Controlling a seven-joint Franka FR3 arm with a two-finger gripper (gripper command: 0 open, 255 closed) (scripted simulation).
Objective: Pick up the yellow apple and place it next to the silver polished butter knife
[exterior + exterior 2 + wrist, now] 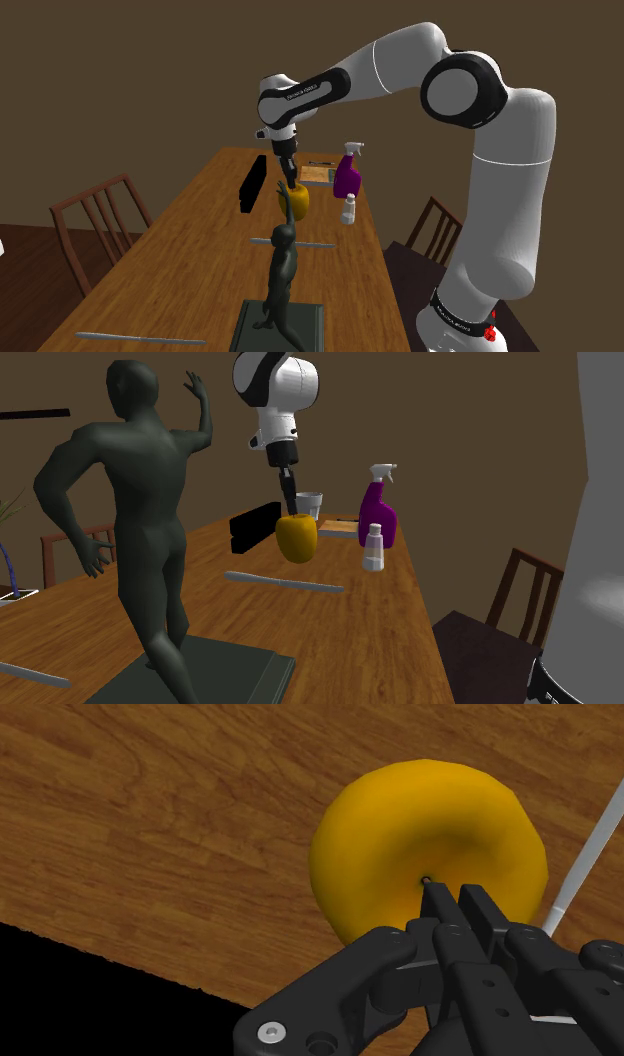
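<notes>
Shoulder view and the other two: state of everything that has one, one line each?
apple: clasped at its top, seemingly lifted off the table
gripper: shut on the apple
butter knife: lying flat, apart from the apple
purple spray bottle: upright
small white bottle: upright
glass: upright
statue: standing on its base

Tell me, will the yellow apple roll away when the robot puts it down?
Probably, yes. The yellow apple looks round and smooth, so it may roll on the flat wooden table. The gripper pinches only its top, so it could swing or slip.
</notes>
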